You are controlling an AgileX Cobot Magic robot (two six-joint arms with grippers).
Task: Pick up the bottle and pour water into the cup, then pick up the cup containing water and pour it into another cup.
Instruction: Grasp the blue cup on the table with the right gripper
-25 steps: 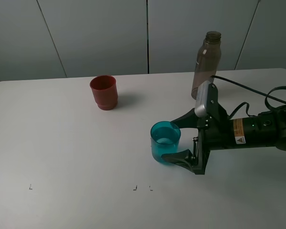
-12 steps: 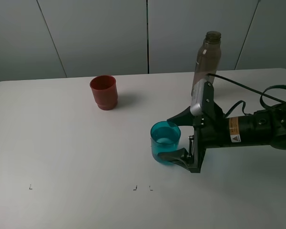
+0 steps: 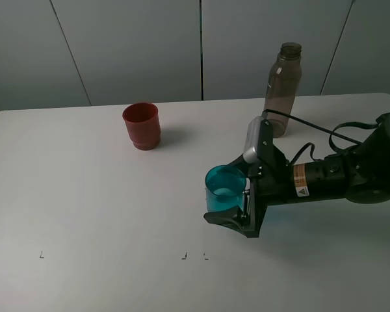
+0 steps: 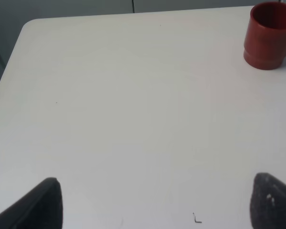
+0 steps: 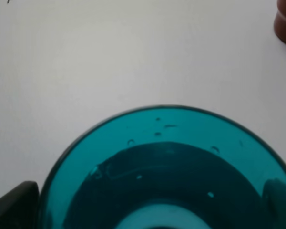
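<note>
The teal cup (image 3: pixel 223 184) stands on the white table (image 3: pixel 84 195) with water in it. My right gripper (image 3: pixel 220 193) is open, with one finger on each side of the cup. In the right wrist view the cup (image 5: pixel 167 157) fills the space in front of the right gripper (image 5: pixel 148 210), whose dark fingertips (image 5: pixel 14 205) show at both edges. The smoky bottle (image 3: pixel 283 88) stands upright behind the right arm. The red cup (image 3: pixel 142 125) stands apart at the back left and also shows as red cup (image 4: pixel 270 36) in the left wrist view. My left gripper (image 4: pixel 157 207) is open over bare table.
A black cable (image 3: pixel 312 146) loops from the right arm near the bottle's base. Small dark marks (image 3: pixel 183 257) lie near the table's front. A grey panelled wall (image 3: pixel 117 45) runs behind the table's far edge.
The right arm has slid left and slightly away from the front edge, so the teal cup now sits deeper between the open fingers. The cups and the bottle have not moved.
</note>
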